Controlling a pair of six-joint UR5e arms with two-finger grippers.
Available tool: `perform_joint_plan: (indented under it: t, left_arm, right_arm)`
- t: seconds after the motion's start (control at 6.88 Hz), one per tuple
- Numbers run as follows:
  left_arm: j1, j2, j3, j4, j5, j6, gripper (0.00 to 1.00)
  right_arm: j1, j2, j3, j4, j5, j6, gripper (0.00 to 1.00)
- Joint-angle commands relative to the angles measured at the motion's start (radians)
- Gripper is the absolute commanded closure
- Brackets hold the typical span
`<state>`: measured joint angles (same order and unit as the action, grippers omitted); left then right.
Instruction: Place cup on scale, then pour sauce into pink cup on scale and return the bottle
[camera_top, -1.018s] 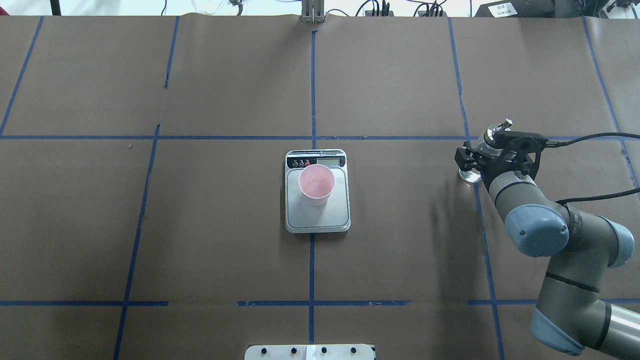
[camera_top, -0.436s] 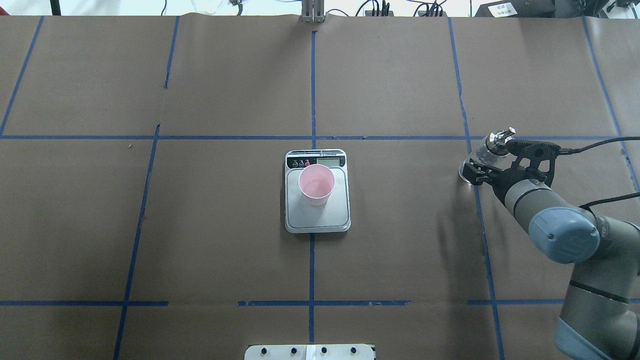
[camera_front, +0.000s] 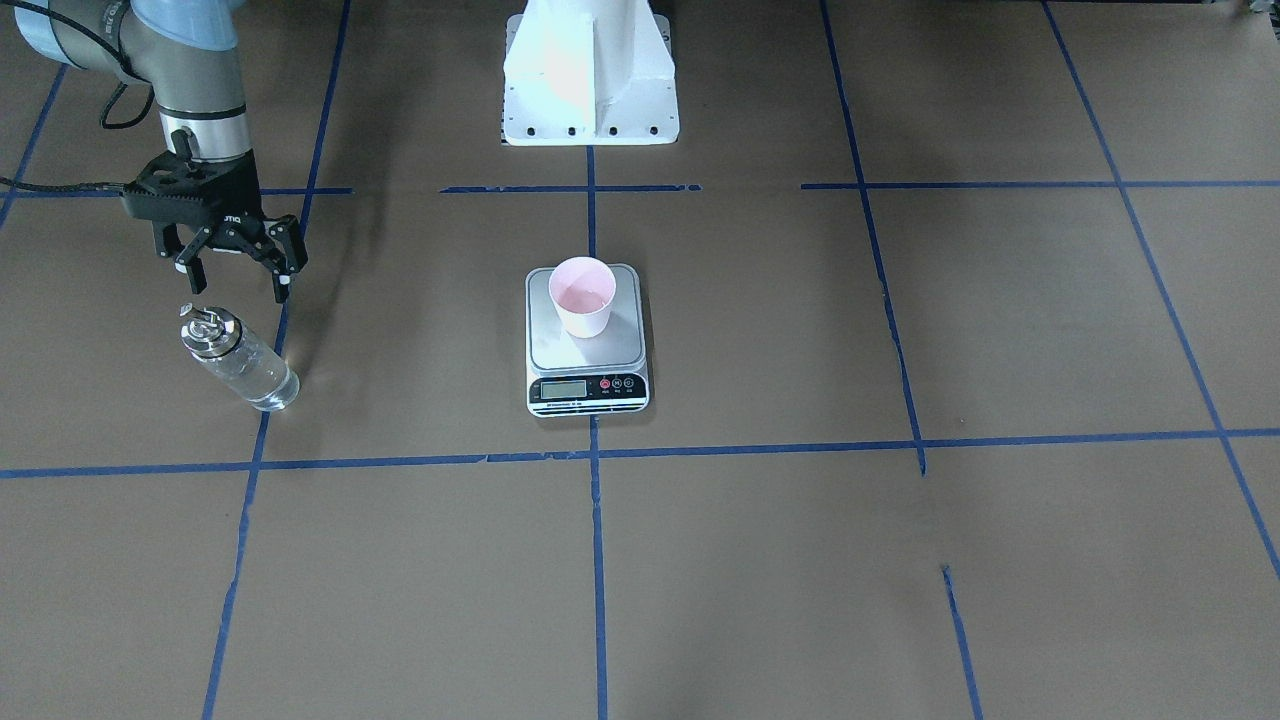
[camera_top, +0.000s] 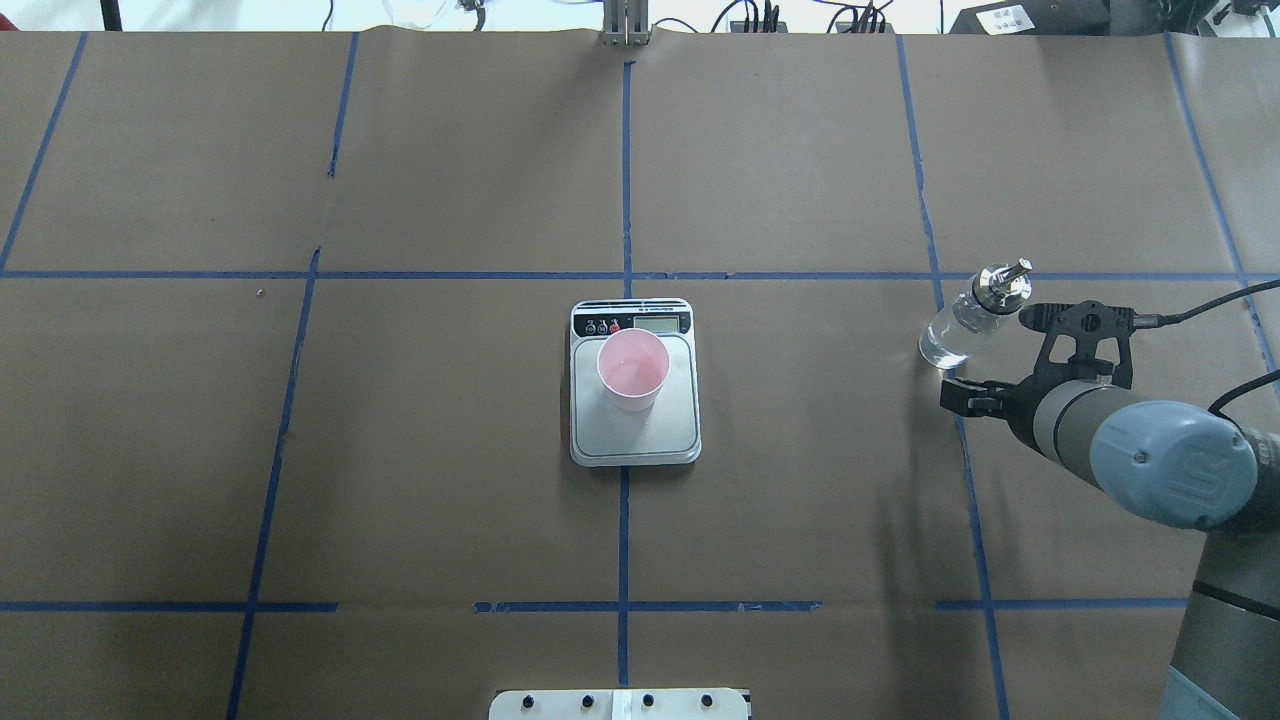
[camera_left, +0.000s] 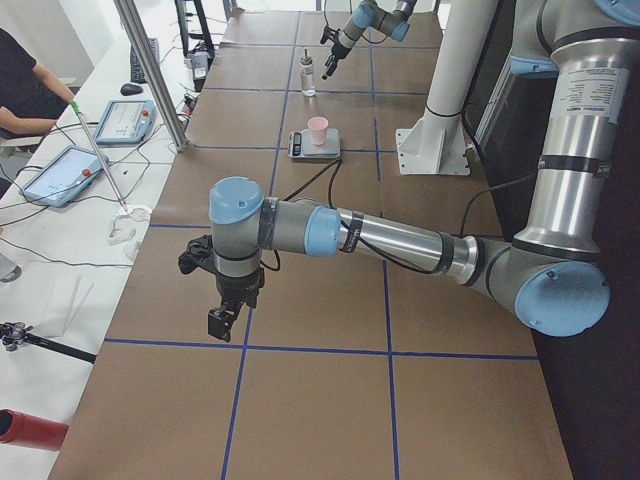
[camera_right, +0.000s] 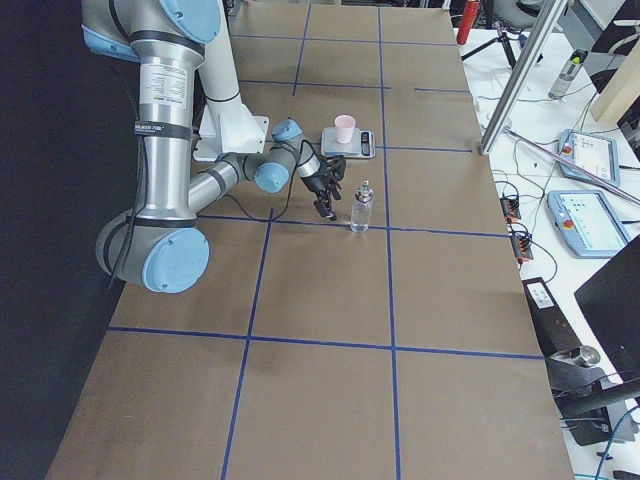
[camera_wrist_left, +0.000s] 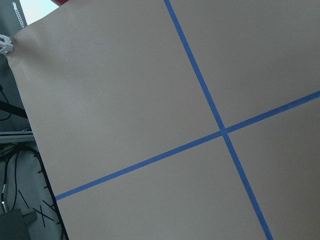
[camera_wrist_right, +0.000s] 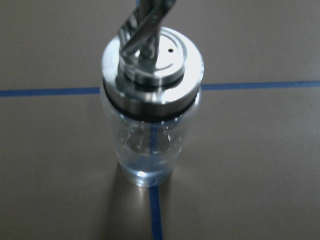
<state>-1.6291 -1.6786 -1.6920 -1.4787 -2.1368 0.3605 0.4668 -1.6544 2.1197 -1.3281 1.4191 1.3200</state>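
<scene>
The pale pink cup stands upright on the silver scale at the table's middle; both also show in the front view, cup and scale. The clear bottle with its silver spout cap stands upright on a blue tape line at the right, free of any grip. A little clear sauce lies at its bottom. My right gripper is open and empty, a short way behind the bottle on the robot's side. My left gripper hangs over bare paper far away; it is open and empty.
Brown paper with blue tape lines covers the table. The white robot base stands behind the scale. A person and tablets are at a side bench beyond the table's far edge.
My right gripper has let go of the bottle and drawn back toward the robot's side. The bottle stays standing where it was set. Cup and scale have not moved.
</scene>
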Motion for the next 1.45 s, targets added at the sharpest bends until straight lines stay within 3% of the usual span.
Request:
perform_joint_plan:
  t: [0.0,0.15,0.29,0.73,1.02,1.31]
  left_arm:
    - [0.0,-0.001,0.0,0.0,0.0,0.0,0.0]
    - [0.0,-0.001,0.0,0.0,-0.002,0.0,0.0]
    - [-0.002,-0.001,-0.002,0.0,-0.002,0.0,0.0]
    - [-0.005,0.0,-0.02,0.0,0.0,0.0,0.0]
    - [-0.005,0.005,-0.031,0.0,-0.002,0.0,0.0]
    - [-0.005,0.011,-0.049,0.015,-0.002,0.0,0.0]
  right_arm:
    - [0.01,0.004,0.098,-0.131,0.186,-0.036,0.0]
    - [0.068,0.007,0.132,-0.196,0.333,-0.086,0.0]
    - [0.105,0.01,0.184,-0.253,0.407,-0.106,0.0]
    - [0.11,0.019,0.354,-0.472,0.44,-0.128,0.0]
    - [0.264,0.153,0.367,-0.645,0.515,-0.337,0.0]
    - [0.449,0.293,0.314,-0.819,0.595,-0.578,0.0]
